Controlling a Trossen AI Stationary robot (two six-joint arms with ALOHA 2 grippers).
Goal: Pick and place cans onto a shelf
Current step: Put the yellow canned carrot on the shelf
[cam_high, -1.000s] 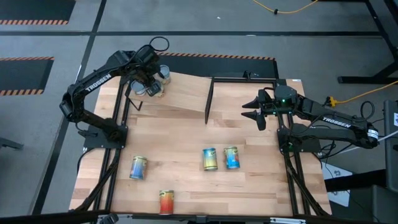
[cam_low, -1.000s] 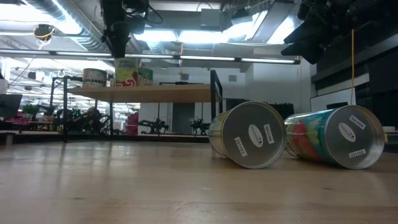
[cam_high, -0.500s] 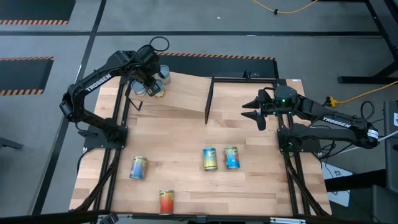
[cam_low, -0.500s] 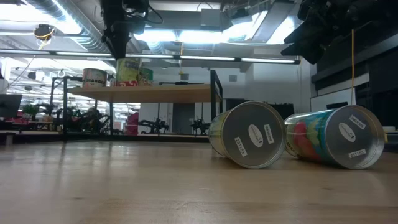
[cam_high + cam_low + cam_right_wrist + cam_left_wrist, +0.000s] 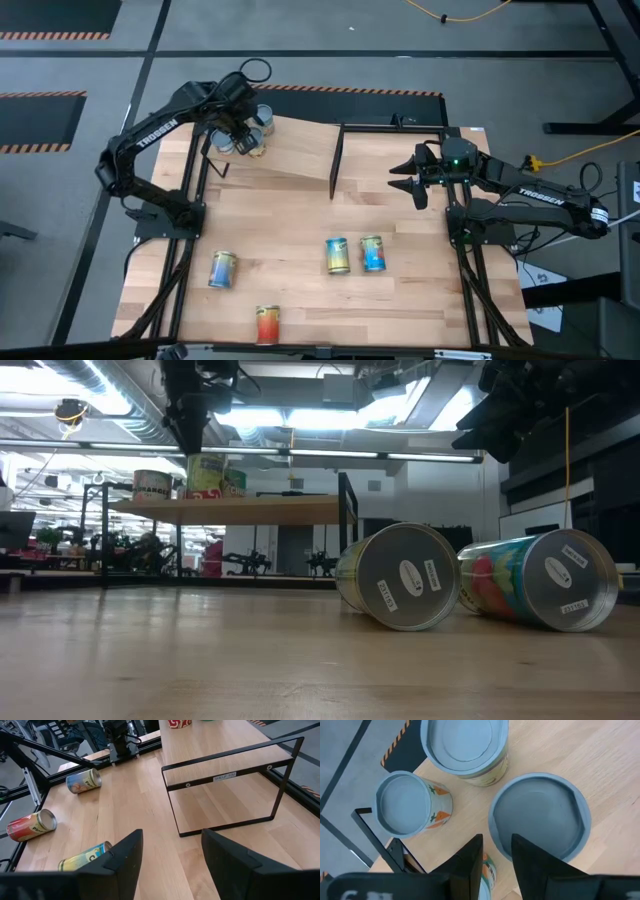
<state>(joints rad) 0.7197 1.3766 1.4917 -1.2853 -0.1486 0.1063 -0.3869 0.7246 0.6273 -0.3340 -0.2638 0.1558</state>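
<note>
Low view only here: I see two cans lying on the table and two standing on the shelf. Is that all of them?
Observer: No. Four lying cans are on the table: two side by side, one red, one farther left.
Operator: And the shelf?
Observer: At least three upright cans cluster at the shelf's far left corner, under the open left tool.
Operator: Right tool?
Observer: The right tool is open and empty, right of the shelf's divider.
</note>
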